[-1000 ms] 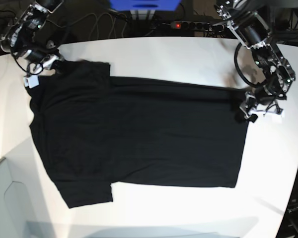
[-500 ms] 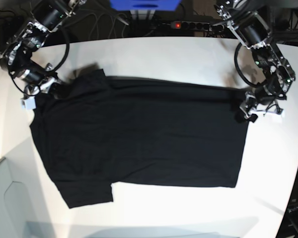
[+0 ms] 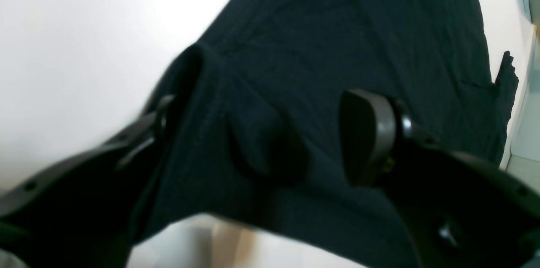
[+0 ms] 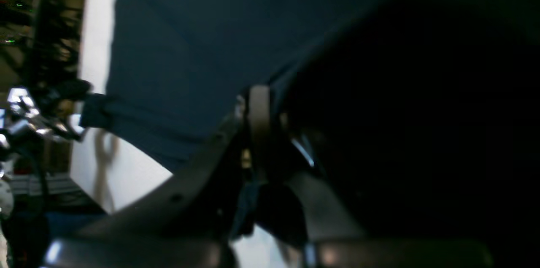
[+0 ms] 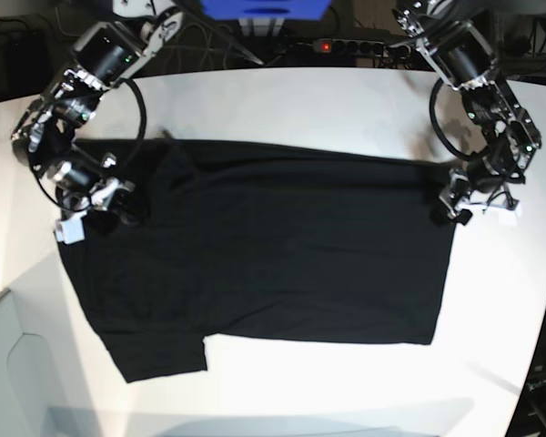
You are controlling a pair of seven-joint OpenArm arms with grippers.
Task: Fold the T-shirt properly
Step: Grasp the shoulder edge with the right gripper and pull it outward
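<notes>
At the left of the base view, my right tool (image 5: 105, 202) is clamped shut on the sleeve edge of the T-shirt (image 5: 273, 246), holding it folded over the body. The shirt lies spread flat across the white bench (image 5: 291, 100). At the right, my left tool (image 5: 453, 202) has its jaws spread wide around the hem corner, pinching nothing.

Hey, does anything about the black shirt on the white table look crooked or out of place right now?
Yes. The T-shirt is lopsided: the sleeve nearest the right gripper is folded in over the body, while the opposite sleeve still sticks out flat. Nothing looks torn or spilled on the table.
</notes>
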